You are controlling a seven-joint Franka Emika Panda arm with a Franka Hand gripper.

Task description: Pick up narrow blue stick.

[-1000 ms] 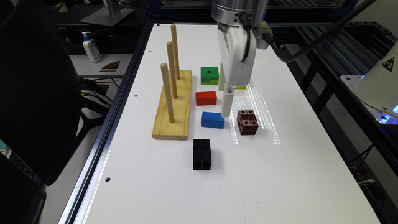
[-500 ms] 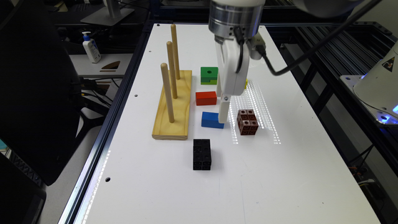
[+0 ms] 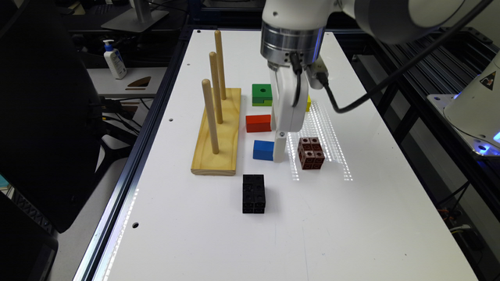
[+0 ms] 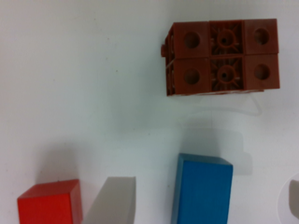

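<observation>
So I'm at the final-approach bit of the grab: the hand [image 4: 201, 196] is down low at the bench [image 3: 351, 218] with the narrow blue stick [image 3: 263, 150] sitting between its two fingers [image 4: 112, 200], spread wide, nothing gripped yet as far as I can judge. The blue stick lies flat on the bench, between the wooden peg stand [image 3: 217, 132] and the brown studded block [image 3: 311, 153], with the red block [image 3: 258, 123] just beyond it. Next I reckon I need to drop the last little bit and close, keeping one finger in the gap by the red block. Annoying part: in the wrist view the blue stick's near end is cut off and the second finger barely pokes in at the edge, and in the exterior view the hand covers part of the stick, so I can't tell how centred I am.
</observation>
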